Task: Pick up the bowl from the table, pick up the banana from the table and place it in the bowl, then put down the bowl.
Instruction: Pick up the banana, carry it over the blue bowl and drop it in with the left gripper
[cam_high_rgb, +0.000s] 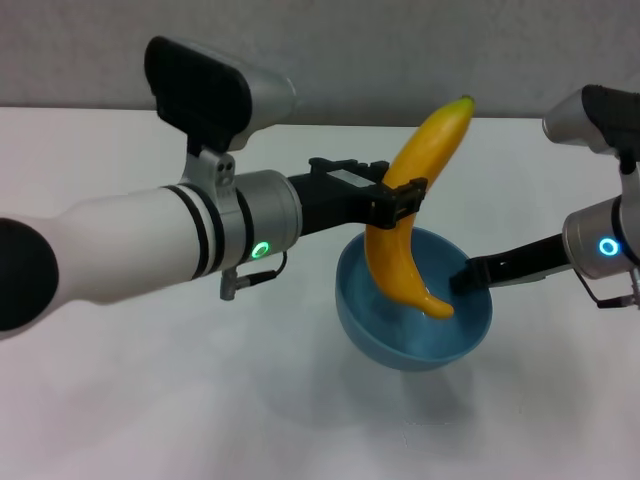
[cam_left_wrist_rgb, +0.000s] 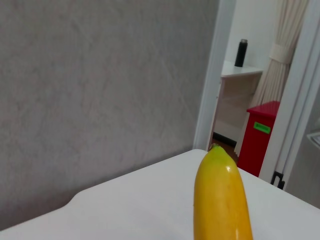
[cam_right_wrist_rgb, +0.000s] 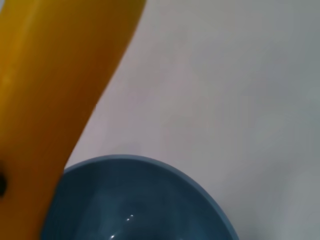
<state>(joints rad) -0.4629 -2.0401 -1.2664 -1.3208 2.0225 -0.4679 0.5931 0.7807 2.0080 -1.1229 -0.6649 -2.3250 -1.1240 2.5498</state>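
Observation:
The light-blue bowl (cam_high_rgb: 412, 320) hangs above the white table (cam_high_rgb: 200, 400), tilted toward me, with my right gripper (cam_high_rgb: 470, 276) shut on its right rim. My left gripper (cam_high_rgb: 402, 198) is shut on the middle of the yellow banana (cam_high_rgb: 400, 230), which stands nearly upright. Its lower end reaches down inside the bowl and its green-tipped end points up. The banana's upper end shows low and right of centre in the left wrist view. In the right wrist view the banana (cam_right_wrist_rgb: 55, 90) crosses above the bowl (cam_right_wrist_rgb: 145, 200).
A grey wall (cam_high_rgb: 400, 50) stands behind the table's rear edge. Beyond the table, in the left wrist view, are a red bin (cam_left_wrist_rgb: 260, 135) and a white shelf (cam_left_wrist_rgb: 240, 70) holding a dark bottle.

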